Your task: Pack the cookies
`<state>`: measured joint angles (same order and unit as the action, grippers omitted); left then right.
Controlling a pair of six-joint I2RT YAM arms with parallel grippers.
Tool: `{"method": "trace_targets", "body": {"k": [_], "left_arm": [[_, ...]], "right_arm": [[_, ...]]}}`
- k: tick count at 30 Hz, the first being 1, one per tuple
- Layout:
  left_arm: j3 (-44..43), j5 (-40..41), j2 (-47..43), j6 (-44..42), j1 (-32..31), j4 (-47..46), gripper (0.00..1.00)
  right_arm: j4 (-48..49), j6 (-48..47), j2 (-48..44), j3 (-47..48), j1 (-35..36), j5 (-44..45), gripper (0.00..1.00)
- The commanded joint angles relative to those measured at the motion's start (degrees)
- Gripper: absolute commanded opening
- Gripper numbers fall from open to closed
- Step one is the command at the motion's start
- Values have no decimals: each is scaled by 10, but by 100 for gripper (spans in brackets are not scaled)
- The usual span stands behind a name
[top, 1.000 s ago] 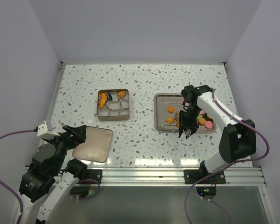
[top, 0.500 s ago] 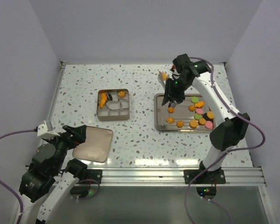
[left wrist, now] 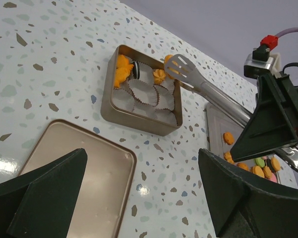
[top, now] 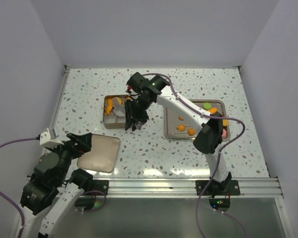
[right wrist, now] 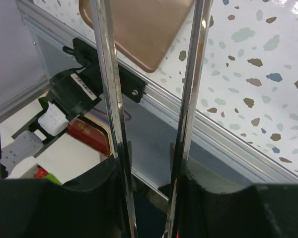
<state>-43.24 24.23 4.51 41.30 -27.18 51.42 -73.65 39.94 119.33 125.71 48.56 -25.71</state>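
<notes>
The right gripper is closed partway around the handles of metal tongs, squeezing the two arms close together. The slotted head of the tongs hangs over the far middle of a square tin just beyond the gripper. A bit of orange shows at the edge of that head, but I cannot tell whether it is pinched there.

The tin is lined with white paper cups. Orange cookies and a dark one fill the far left cups, and one orange piece sits just beside the tongs' head.

Behind this gripper, along its arm, a metal tray holds loose orange, pink, green and yellow cookies.

The left gripper gapes wide and holds nothing. A flat lid lies on the speckled table just ahead of it.
</notes>
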Motion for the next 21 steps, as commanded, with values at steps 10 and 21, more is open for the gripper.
{"method": "trace_targets", "body": {"k": [10,21], "left_arm": [[4,-6,3,-10,-3,-31,100],[4,-12,1,-13,-3,-33,100]], "right_arm": [[73,46,40,-14,6,-22,32],[86,55,53,-35,8,-14,40]]}}
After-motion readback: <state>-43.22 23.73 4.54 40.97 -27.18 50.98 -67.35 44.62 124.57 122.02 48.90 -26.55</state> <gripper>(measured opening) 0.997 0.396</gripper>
